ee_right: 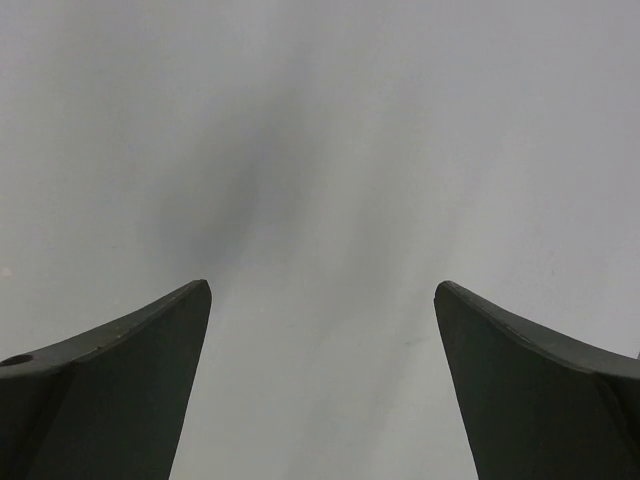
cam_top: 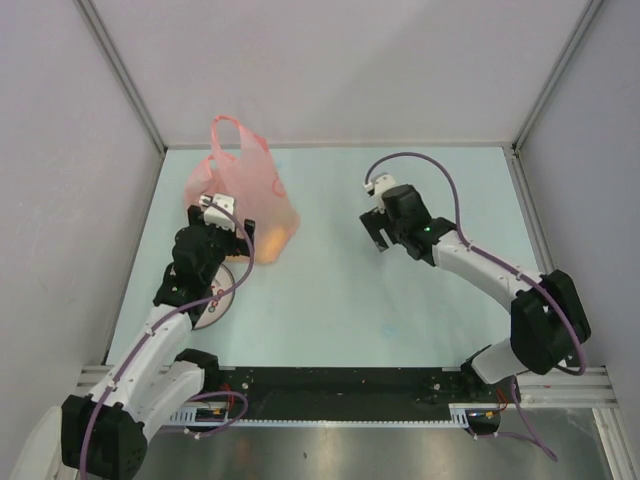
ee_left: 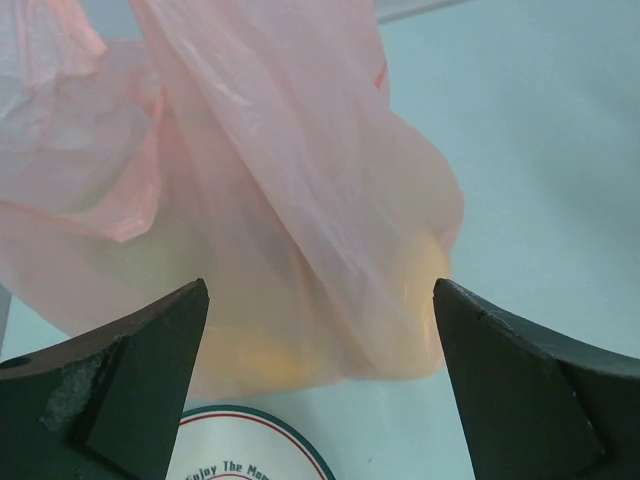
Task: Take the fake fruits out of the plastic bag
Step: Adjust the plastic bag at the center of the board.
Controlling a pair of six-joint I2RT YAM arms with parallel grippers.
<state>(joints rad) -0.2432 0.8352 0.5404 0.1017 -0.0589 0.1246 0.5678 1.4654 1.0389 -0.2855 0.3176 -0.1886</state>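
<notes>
Low in the left wrist view, the left gripper point(ee_left: 320, 290) is spread wide and empty, framing the pink bag point(ee_left: 300, 190), which sits upper left in the top view. The fruits point(ee_left: 275, 355) show inside as a yellow-orange blur. The step looks like the approach; next, pinch film only. The plate point(ee_left: 250, 442) crowds the bag's lower edge. The right gripper point(cam_top: 378, 232), also released, hangs centre right, well apart.

top cam looks down on whole table point(cam_top: 400, 300); left wrist close on plastic bag point(ee_left: 300, 200), also upper left in top; right wrist faces blank grey.
</notes>
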